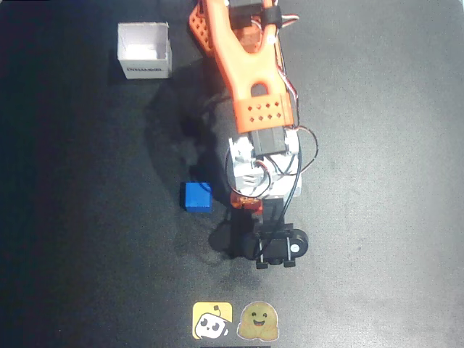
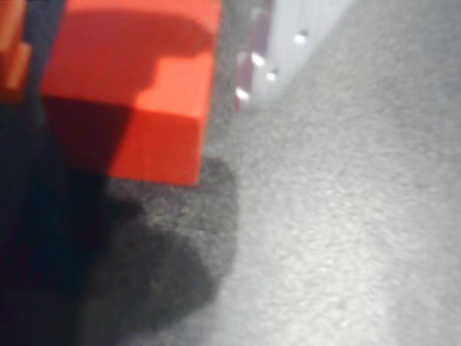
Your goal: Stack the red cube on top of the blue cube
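**Wrist view: red cube close at the fingers**

Wrist view shows the small matte red-orange cube (image 2: 133,86) on the dark table (image 2: 338,231), hard, light, sharp-edged; flat opposite faces suit a pinch. No long axis; faces roughly square to the camera. Overhead, it sits under the gripper (image 1: 250,210), just right of the small matte bright blue cube (image 1: 197,196). Finger state: cannot tell.

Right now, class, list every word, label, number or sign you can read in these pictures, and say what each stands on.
White box: a line of dark print on its front face, too small and blurred to read.
Yellow sticker: a cartoon robot face, no words.
Tan sticker: a smiling face, no words.
No text shows on the red cube or the blue cube.
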### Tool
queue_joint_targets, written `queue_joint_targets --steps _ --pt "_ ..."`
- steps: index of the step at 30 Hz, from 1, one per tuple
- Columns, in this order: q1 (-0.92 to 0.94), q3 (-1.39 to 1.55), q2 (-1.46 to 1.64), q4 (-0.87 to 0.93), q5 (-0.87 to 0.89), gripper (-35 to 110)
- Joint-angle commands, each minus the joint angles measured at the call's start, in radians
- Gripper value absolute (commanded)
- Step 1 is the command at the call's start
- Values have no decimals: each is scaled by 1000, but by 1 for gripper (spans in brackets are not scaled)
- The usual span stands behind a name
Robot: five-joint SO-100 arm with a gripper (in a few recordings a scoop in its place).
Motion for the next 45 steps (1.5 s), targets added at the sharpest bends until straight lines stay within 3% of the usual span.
queue_joint_targets --steps 1,8,15,21,36,45 --pt "-6 14 5 -18 11 22" --pt "3 48 5 -20 20 19" --pt "3 61 2 -37 23 1" --pt "14 61 20 -28 28 0" --pt "166 -52 221 373 -124 0" --pt "253 -63 272 433 -198 0"
